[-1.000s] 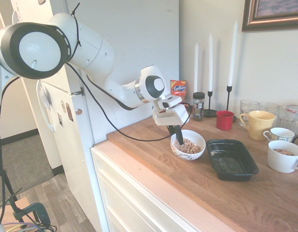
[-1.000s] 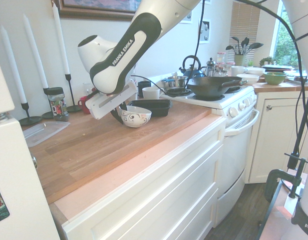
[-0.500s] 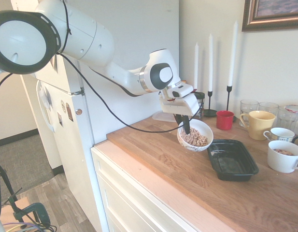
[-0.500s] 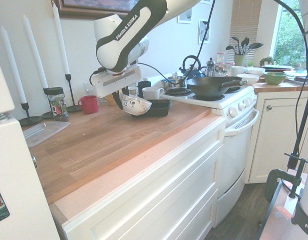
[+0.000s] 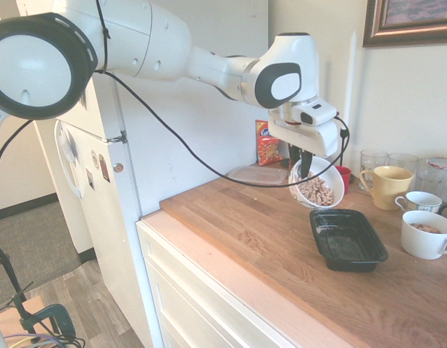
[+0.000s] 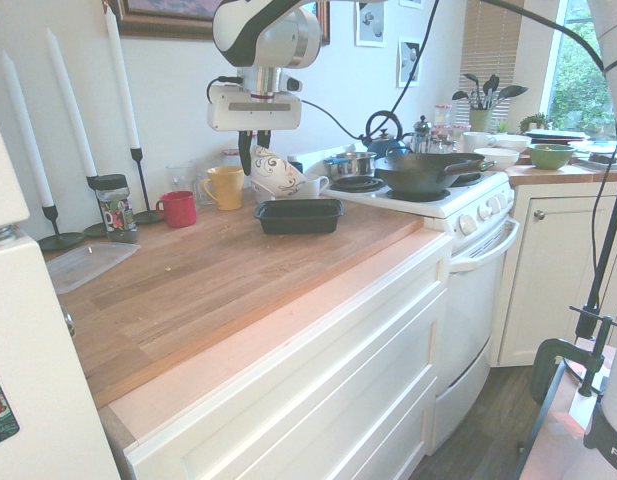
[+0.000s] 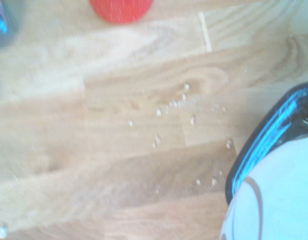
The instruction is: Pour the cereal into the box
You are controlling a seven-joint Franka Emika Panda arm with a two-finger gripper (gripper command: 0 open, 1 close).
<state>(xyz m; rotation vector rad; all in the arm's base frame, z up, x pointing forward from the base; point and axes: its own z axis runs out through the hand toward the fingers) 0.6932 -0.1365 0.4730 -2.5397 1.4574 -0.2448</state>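
Cereal fills one white bowl, tilted in the air above the far end of one black box, which is empty on the counter. One gripper is clamped on the bowl's rim. Behind stand one red cup, one yellow mug and three candles.

Tan cereal fills a white bowl with dark swirls; the box is glossy black.
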